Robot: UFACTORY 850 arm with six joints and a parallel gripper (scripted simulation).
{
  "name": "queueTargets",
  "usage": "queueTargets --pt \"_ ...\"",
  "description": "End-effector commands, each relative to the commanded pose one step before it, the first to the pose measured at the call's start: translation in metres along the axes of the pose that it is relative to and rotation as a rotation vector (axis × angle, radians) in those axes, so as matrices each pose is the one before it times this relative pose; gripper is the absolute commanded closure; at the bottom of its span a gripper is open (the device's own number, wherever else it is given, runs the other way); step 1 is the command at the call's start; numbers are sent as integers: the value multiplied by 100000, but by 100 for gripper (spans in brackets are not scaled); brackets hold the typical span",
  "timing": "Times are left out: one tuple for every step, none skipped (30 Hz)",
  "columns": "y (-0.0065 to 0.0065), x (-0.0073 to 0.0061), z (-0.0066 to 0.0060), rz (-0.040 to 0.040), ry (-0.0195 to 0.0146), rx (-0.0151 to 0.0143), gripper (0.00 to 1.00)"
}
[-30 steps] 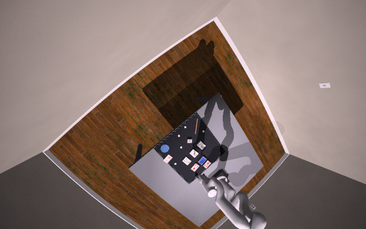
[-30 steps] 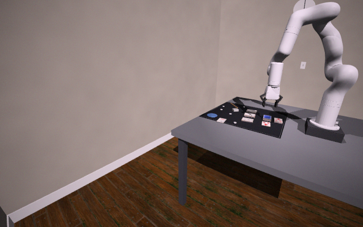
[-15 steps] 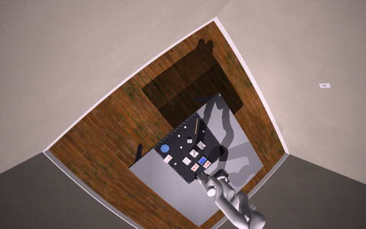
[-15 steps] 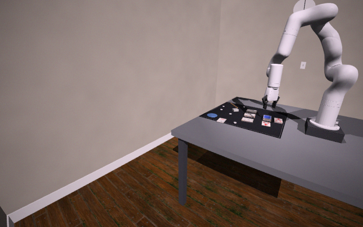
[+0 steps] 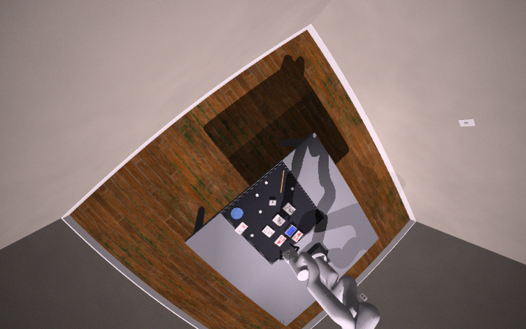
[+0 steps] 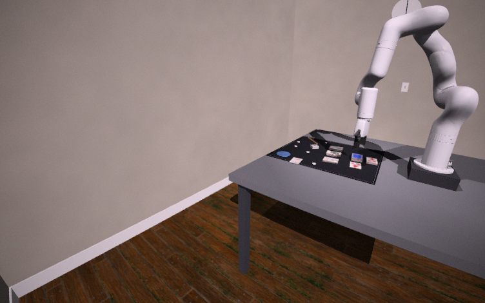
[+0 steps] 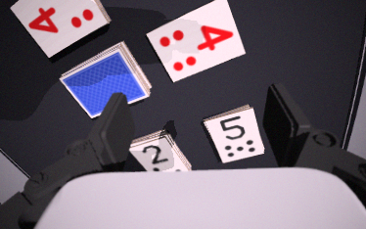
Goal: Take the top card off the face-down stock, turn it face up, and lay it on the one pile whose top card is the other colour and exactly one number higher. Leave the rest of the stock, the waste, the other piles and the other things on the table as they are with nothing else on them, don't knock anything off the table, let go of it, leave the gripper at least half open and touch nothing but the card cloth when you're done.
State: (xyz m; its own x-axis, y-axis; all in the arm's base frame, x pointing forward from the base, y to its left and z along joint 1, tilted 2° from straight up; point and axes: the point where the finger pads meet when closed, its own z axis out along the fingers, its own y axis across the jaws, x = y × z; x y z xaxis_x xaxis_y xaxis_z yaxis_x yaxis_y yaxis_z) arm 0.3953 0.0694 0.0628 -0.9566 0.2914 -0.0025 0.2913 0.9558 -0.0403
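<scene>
The face-down stock (image 7: pixel 105 78) is a small stack with a blue back on the black card cloth (image 6: pixel 327 156). It also shows in the exterior view (image 6: pixel 356 156). In the wrist view a red 4 (image 7: pixel 196 39) lies face up beside it, and another red 4 (image 7: pixel 59 20) lies at the top left. A black 5 pile (image 7: pixel 234 133) and a black 2 pile (image 7: pixel 159 154) lie nearer the camera. My gripper (image 7: pixel 197 107) (image 6: pixel 358 140) is open and empty, tilted, low over the cloth's right end, just off the stock.
More face-up piles (image 6: pixel 333 153) lie further along the cloth, and a lone red card (image 6: pixel 296 160) lies at its left. A blue disc (image 6: pixel 284 153), a pencil (image 6: pixel 313 140), a small box (image 6: pixel 315 146) and several white tokens sit there too. The arm's base (image 6: pixel 433 171) stands to the right.
</scene>
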Motion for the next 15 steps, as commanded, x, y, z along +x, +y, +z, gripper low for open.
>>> queueTargets --pt "24 -90 249 -11422 -209 -48 0" --pt "-10 -2 146 -5505 -13 13 0" --pt "-5 0 73 -2766 -6 6 0" --pt "-2 0 27 -1000 -2 2 0" --pt "-9 1 139 -5247 -9 8 0" --pt "-4 1 73 -2742 -4 3 0" --pt "-2 1 36 -1339 -2 1 0" --pt "-7 3 128 -4820 -6 3 0" --pt "0 0 0 0 0 0 0" --pt "0 0 0 0 0 0 0" --pt "-6 3 120 -4528 -5 1 0" --pt "-6 5 151 -5685 -5 -2 0" --pt "-2 3 65 -2449 -2 -2 0" --pt "-1 1 32 -1196 -1 -1 0" --pt "-4 6 135 -5072 -4 -7 0"
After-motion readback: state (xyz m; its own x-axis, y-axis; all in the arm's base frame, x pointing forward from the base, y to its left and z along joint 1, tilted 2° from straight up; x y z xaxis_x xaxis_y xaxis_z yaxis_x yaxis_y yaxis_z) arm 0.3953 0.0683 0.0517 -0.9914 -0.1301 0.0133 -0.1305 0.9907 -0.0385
